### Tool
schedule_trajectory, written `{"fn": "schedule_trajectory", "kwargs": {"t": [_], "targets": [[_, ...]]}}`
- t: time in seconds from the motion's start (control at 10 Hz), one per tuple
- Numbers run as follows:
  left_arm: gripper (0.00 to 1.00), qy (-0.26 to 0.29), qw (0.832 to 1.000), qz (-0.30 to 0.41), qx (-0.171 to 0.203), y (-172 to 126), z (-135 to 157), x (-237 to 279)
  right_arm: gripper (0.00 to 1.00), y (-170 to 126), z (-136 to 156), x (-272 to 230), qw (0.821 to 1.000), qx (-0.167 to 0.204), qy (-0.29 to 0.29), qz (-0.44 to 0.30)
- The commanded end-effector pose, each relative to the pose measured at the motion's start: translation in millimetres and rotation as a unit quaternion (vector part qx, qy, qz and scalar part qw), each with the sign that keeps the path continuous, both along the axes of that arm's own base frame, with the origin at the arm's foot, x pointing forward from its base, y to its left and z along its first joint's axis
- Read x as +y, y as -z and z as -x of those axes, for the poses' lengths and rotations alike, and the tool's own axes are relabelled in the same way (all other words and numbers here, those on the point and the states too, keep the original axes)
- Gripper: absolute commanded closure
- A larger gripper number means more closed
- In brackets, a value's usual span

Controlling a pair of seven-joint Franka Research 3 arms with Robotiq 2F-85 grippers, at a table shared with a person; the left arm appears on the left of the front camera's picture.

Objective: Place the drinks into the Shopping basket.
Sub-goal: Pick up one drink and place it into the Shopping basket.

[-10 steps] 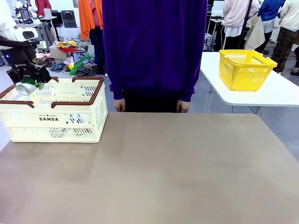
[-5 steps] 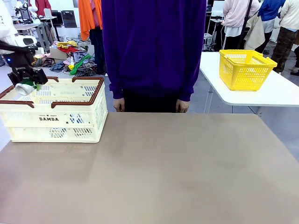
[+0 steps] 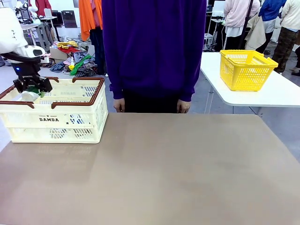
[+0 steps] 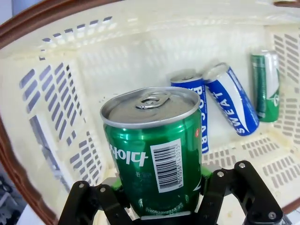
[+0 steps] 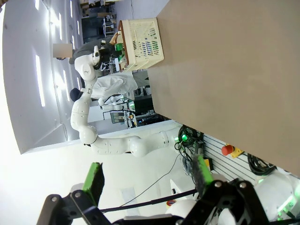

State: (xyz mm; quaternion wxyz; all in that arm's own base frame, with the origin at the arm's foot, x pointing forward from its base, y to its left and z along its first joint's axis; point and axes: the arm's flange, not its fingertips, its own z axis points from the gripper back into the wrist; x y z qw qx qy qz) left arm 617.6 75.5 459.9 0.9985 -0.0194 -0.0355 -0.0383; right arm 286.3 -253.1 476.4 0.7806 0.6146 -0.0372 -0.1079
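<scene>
Brown table [image 3: 164,168], yellow basket [image 3: 246,70] — white side table [image 3: 281,93]

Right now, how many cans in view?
4. One green can held in the left gripper above the Shopping basket; inside it lie two blue cans and another green one. More may be hidden.

Front view: fixed, faces across brown counter [image 3: 164,168]. Left wrist: close, looking into cream slotted plastic basket [image 4: 56,93]. Right wrist: rolled sideways, distant; shares the counter and basket.
</scene>
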Motion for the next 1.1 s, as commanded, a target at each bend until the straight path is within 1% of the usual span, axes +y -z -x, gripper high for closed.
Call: {"fn": "schedule_trajectory", "kwargs": {"t": [0.0,0.1,0.3,0.7,0.8,0.9,1.0], "targets": [[1.00,-0.020,0.999,-0.033,-0.006,17.6,6.6,-15.9,0.00,-3.9,1.6,0.1,1.000,0.009,-0.003,0.005],[1.00,-0.019,0.999,-0.039,-0.003,25.6,5.3,-20.5,0.00,-3.9,1.6,0.1,1.000,0.009,-0.003,0.005],[1.00,-0.026,0.999,-0.030,0.007,35.7,3.4,-20.8,0.00,-3.9,1.6,0.1,1.000,0.009,-0.003,0.005],[1.00,-0.036,0.999,-0.019,0.014,45.0,4.8,-18.6,0.00,-3.9,1.6,0.1,1.000,0.009,-0.003,0.005],[0.62,-0.038,0.999,-0.007,0.011,43.3,4.6,-18.0,0.00,-3.9,1.6,0.1,1.000,0.009,-0.003,0.005],[0.05,-0.041,0.999,-0.004,0.009,40.6,5.6,-17.6,0.00,-3.9,1.6,0.1,1.000,0.009,-0.003,0.005],[0.00,-0.043,0.999,-0.009,0.006,37.4,6.7,-18.3,0.00,-3.9,1.6,0.1,1.000,0.009,-0.003,0.005]]}}
